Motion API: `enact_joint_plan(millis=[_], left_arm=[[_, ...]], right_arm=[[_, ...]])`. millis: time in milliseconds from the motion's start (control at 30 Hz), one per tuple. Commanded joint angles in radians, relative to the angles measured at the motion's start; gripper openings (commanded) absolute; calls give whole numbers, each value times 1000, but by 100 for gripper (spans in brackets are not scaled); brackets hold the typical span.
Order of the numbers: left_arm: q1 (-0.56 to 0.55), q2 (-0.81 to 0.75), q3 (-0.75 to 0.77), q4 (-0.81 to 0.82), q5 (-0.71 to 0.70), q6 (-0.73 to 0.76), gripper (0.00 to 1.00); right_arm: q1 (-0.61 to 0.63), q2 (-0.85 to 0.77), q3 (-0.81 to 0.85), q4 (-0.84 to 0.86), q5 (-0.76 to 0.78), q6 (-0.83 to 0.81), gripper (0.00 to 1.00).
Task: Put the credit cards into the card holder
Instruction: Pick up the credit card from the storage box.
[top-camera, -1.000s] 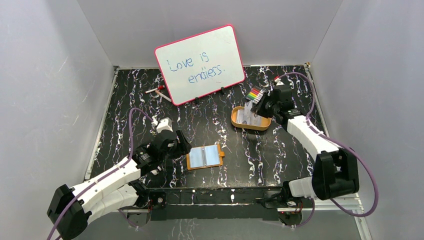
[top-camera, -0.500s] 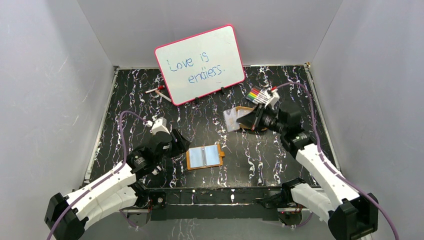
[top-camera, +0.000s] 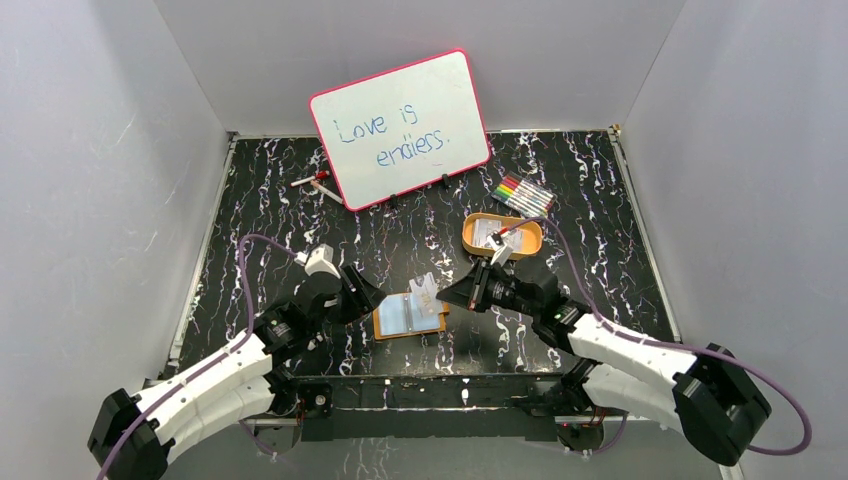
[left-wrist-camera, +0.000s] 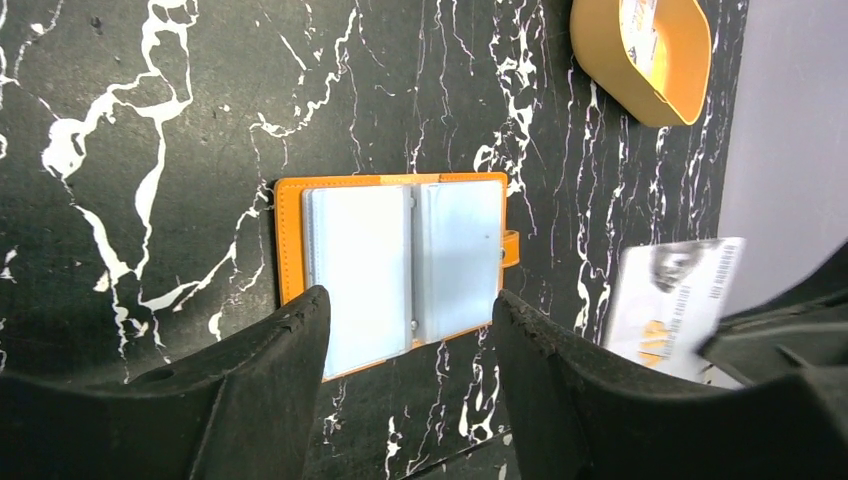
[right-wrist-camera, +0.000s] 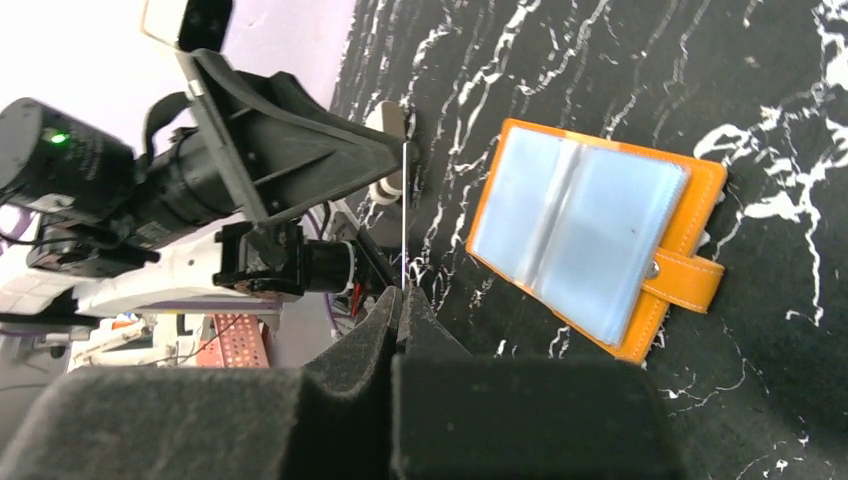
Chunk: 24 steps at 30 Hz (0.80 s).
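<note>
The orange card holder (top-camera: 408, 314) lies open on the table, clear sleeves up; it also shows in the left wrist view (left-wrist-camera: 395, 265) and the right wrist view (right-wrist-camera: 590, 240). My right gripper (top-camera: 447, 293) is shut on one pale credit card (top-camera: 426, 293), held on edge just above the holder's right side; the card shows edge-on in the right wrist view (right-wrist-camera: 403, 215) and face-on in the left wrist view (left-wrist-camera: 673, 300). More credit cards (top-camera: 495, 233) lie in the orange oval tray (top-camera: 472, 240). My left gripper (top-camera: 368, 297) is open and empty, just left of the holder.
A pink-rimmed whiteboard (top-camera: 400, 128) stands at the back. Coloured markers (top-camera: 522, 194) lie behind the tray, and a red-capped marker (top-camera: 315, 182) lies left of the whiteboard. Grey walls close the table on three sides.
My right arm has carried a card from the tray forward and left to the open holder. My left gripper has turned slightly but stayed near the holder.
</note>
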Motion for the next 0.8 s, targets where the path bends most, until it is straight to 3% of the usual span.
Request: enact_joint_plan(millis=[0,167,500,767], left_arm=[[5,-11,-15,56,38,-21,58],[4,-53,-60,150,74,-43,62],[6,-181,-228,656,202,-75,71],[6,-106,-229,896,317,-33,77]], right_arm=[[39,42,-26,213,102,62,0],[42,40,-63,263,136,91,0],[42,24,-34,347,79,143,0],[42,44,-10,429,-2,182,0]])
